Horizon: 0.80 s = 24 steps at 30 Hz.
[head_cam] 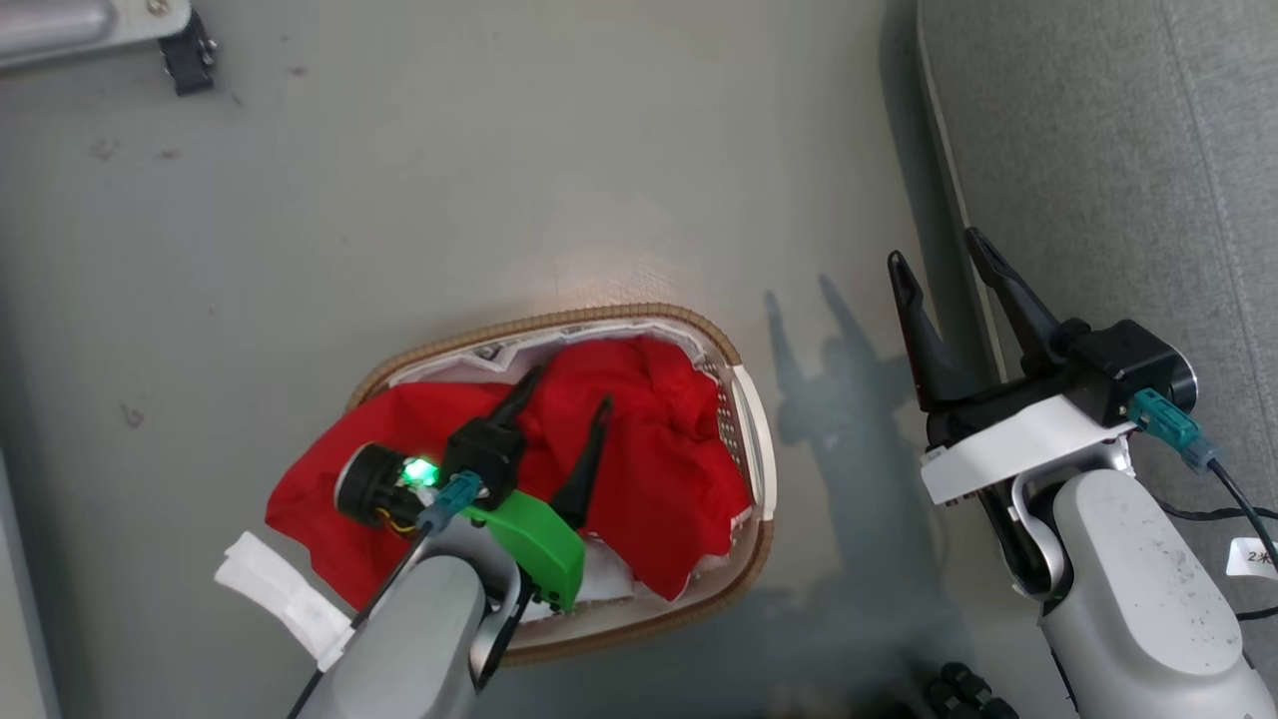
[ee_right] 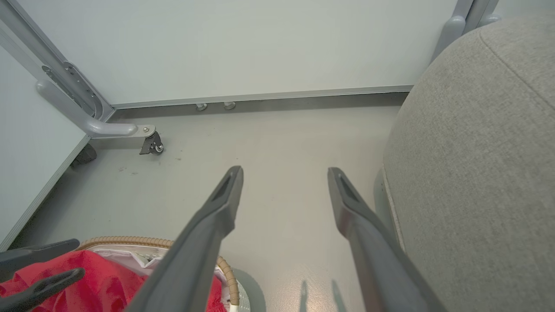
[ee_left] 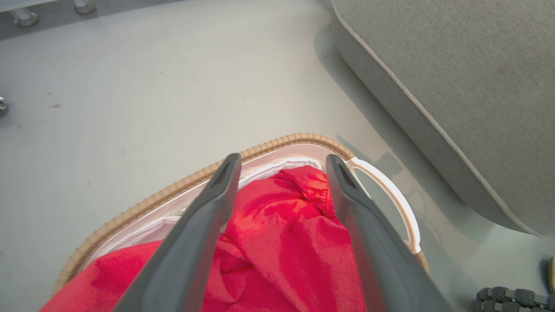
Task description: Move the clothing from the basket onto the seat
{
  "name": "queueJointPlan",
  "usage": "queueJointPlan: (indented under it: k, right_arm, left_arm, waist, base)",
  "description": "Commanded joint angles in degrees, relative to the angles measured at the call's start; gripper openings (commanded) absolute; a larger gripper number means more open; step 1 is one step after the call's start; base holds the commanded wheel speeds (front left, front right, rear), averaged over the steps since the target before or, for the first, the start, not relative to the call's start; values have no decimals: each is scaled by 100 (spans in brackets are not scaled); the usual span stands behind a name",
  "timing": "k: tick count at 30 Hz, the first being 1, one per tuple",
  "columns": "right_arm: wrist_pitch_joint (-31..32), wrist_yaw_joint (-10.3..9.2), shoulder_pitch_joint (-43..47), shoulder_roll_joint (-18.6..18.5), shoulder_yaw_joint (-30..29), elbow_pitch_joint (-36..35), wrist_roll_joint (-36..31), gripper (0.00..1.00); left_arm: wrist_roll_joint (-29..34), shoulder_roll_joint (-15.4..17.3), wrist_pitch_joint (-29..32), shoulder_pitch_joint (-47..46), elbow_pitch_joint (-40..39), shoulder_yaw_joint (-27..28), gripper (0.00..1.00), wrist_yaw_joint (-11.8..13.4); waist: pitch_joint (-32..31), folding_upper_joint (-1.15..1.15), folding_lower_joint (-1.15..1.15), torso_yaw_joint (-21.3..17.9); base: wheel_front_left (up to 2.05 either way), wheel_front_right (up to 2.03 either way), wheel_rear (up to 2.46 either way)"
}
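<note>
Left pincer [head_cam: 569, 389]: fingers apart, clamped on nothing, poised over the basket with the tips pointing to about 1 o'clock in the head view. Red fabric shows in the gap between the fingers in the left wrist view. Cannot tell whether the tips touch the cloth or hang just above it.

The clothing [head_cam: 659, 439] lies directly under this pincer, so the way to it is straight down. The heap's long axis runs roughly 8 o'clock to 2 o'clock, and the finger gap sits across its upper half. A plain red end [head_cam: 280, 589] spills over the rim at 8 o'clock.

The basket [head_cam: 559, 320] holds all the red clothing seen. A patch of white liner [head_cam: 609, 579] is bare at 5 o'clock, and the white handle [head_cam: 764, 439] is at 3 o'clock.

Right pincer [head_cam: 935, 250]: fingers apart and empty, over the floor [head_cam: 449, 180], at 3 o'clock from the basket and apart from it, just beside the seat edge.

The seat [head_cam: 1118, 150] lies at 2 o'clock from the basket and has no clothing on the part seen.

Judgement: the left arm is the nearer one for the grab, and the lift then has to carry the clothing towards 2 o'clock. No garment has yet been transferred.
</note>
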Motion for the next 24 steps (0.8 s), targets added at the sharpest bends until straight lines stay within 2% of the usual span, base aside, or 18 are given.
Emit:
queueJointPlan:
  k: [1,9,17,19,24]
  right_arm:
    - [-29,-2,-83,-5,-15,-23,-33,100]
    - [-29,-2,-155,25,4,-75,-64,100]
    - [-29,-2,-227,77,75,-225,-113,100]
    - [-29,-2,-255,93,97,-255,-112,100]
    - [-29,-2,-295,123,125,-301,-115,100]
  left_arm:
    - [-144,38,-4,-165,101,-126,100,-18]
    - [-936,90,-4,-620,1011,-889,100,-18]
    - [-2068,113,-3,-1018,2041,-1747,100,-18]
    - [-2309,114,-2,-1168,2133,-2017,100,-18]
    - [-2655,244,0,-1410,2122,-2294,100,-18]
  waist:
    - [437,0,-1,-148]
    - [890,0,-1,-236]
    - [1205,0,-1,-330]
    - [1276,0,-1,-357]
    - [1441,0,-1,-405]
  base:
    - [0,0,0]
    - [0,0,0]
    - [0,0,0]
    - [0,0,0]
    - [0,0,0]
